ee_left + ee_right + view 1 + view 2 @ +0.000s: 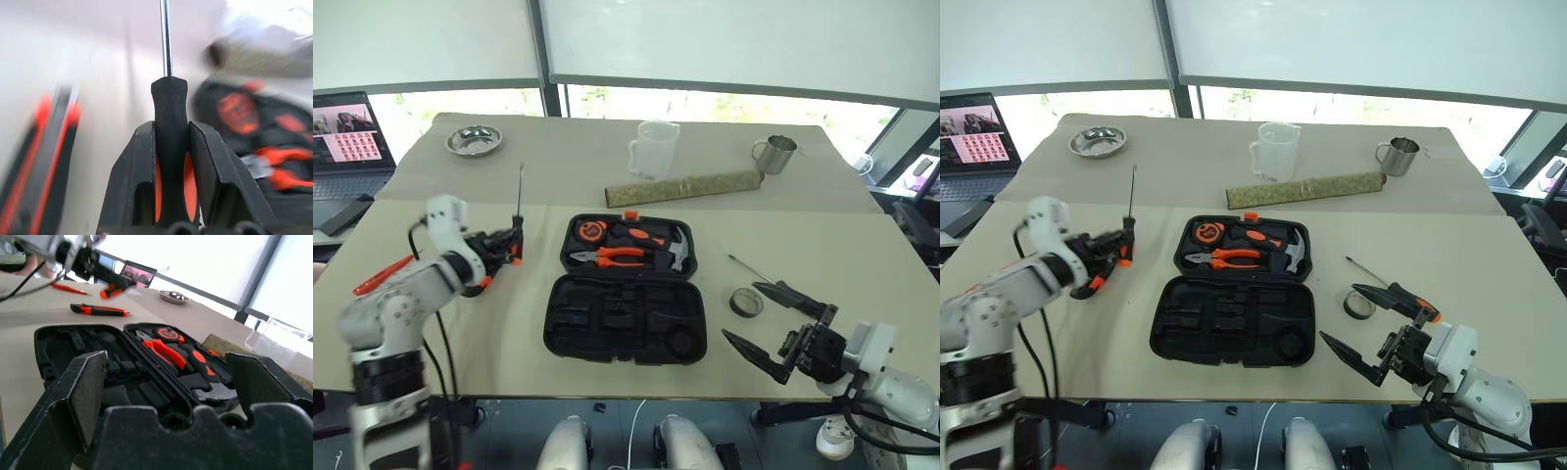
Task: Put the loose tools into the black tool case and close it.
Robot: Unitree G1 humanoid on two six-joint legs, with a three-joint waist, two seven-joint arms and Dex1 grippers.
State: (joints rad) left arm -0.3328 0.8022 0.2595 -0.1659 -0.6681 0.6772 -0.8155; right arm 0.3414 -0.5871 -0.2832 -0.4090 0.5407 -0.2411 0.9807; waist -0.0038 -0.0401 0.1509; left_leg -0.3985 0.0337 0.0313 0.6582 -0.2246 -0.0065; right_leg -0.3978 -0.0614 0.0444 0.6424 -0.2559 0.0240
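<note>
Left gripper clamps rubbery black-and-orange screwdriver; slim steel shaft

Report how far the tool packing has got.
Done: nothing loose is packed yet; the black tool case lies open, its near half's recesses bare, with pliers, hammer and tape measure in the far half.
In hand: the left gripper is shut on a black-and-orange screwdriver.
Left: the utility knife, slim orange screwdriver, tape roll and second screwdriver by the open right gripper, then closing the case.
</note>
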